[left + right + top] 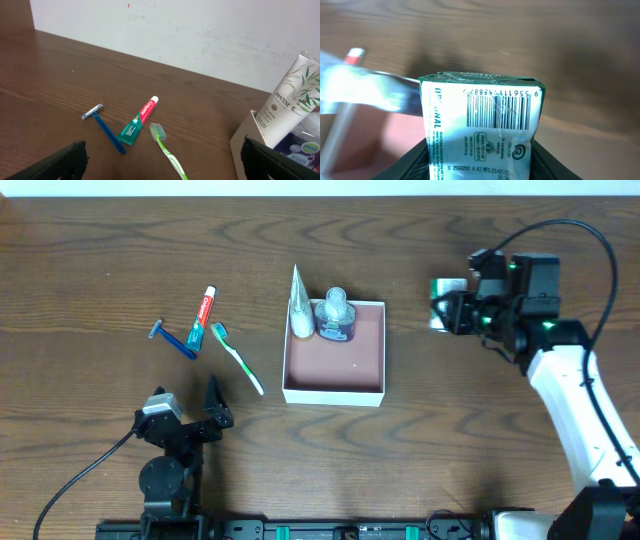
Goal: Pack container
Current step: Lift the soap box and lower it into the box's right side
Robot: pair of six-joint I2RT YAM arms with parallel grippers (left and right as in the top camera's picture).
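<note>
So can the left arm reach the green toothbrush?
Probably yes. The left end effector is open and close by, and the green toothbrush lies flat on the table with nothing between them to block the way.

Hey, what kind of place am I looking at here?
Probably a robotics lab bench, not a bathroom: the right gripper holds a packet over a wooden table by a white wall; toothpaste, a razor and a toothbrush lie beside a box.
</note>
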